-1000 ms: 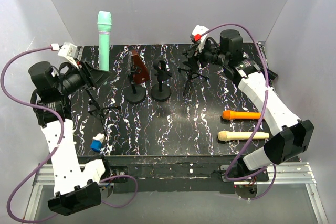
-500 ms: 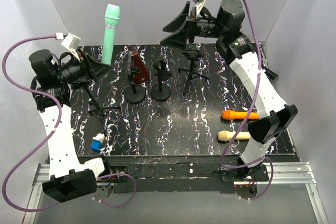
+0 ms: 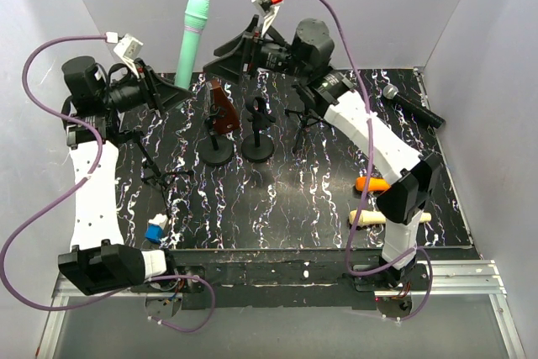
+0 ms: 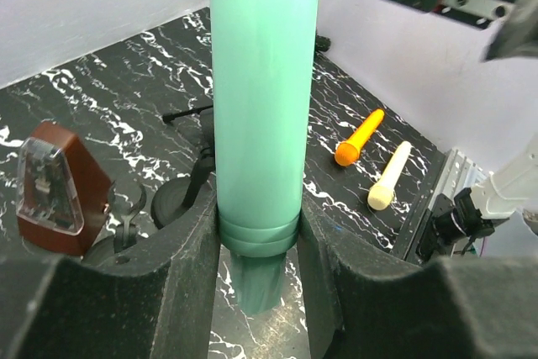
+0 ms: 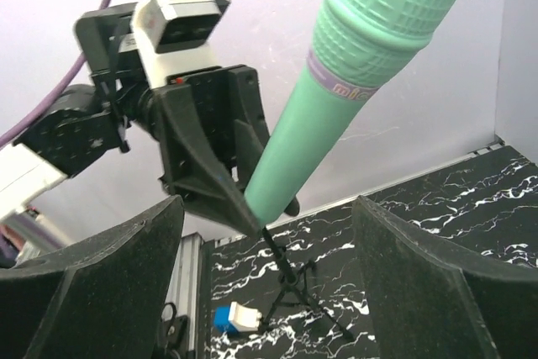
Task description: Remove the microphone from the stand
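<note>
The left gripper [image 4: 259, 233] is pinching the green mic [image 3: 192, 39] near its base, holding it tilted high above the stand [image 3: 160, 176] on the table [image 3: 286, 208], while the right gripper [image 5: 267, 208] is gaping wide beside it, seemingly to receive it.

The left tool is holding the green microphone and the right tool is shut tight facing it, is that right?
No. The right tool is wide open, not shut, as the right wrist view shows. The left tool does hold the green microphone, and the right tool faces it.
</note>
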